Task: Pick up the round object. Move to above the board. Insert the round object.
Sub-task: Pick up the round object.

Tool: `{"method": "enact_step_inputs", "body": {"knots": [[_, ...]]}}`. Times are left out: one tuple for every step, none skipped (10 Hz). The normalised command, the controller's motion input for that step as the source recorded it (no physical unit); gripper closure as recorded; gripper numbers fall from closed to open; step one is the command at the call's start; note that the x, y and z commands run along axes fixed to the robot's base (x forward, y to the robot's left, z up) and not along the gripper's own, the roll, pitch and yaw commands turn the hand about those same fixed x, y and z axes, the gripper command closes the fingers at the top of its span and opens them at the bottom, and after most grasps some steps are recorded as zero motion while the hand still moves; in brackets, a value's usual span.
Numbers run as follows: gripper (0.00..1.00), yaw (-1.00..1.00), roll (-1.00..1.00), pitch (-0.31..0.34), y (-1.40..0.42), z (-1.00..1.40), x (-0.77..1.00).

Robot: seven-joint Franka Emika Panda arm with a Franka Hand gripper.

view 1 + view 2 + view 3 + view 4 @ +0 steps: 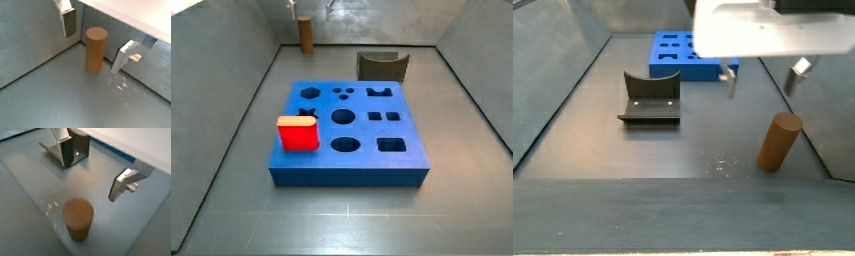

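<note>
Both tool point(94, 38) fingers hang spread above the upright round object point(95, 49); wall close.

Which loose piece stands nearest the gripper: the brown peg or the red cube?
The brown peg, upright on the floor below the gripper; the red cube sits on the blue board.

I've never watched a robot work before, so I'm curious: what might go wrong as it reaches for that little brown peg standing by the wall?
The open gripper hangs above the upright brown cylinder peg, not gripping it.

1. The peg is tall and narrow; a finger brushing it could topple it.
2. It stands near the grey wall, leaving little room.
3. The red cube on the blue board with shaped holes sits near some holes.
</note>
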Motion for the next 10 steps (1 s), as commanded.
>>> {"method": "enact_step_inputs", "body": {"knots": [[0.0, -0.04, 0.0, -0.103, 0.4, -0.14, -0.38], [0.0, 0.0, 0.0, -0.063, 0.34, -0.16, -0.08], [0.0, 0.0, 0.0, -0.063, 0.34, -0.25, 0.0], [0.0, -0.01, -0.08, -0.069, 0.21, -0.3, 0.0], [0.0, -0.04, -0.15, -0.046, 0.09, -0.33, 0.0], [0.0, -0.06, -0.13, -0.037, 0.2, -0.32, 0.0], [0.0, -0.08, -0.14, -0.037, 0.27, -0.3, -0.1], [0.0, -0.11, -0.36, -0.051, 0.32, -0.27, -0.21], [0.0, -0.11, -0.65, -0.003, 0.33, -0.26, -0.15], [0.0, -0.06, -0.66, 0.0, 0.09, -0.21, -0.02]]}}
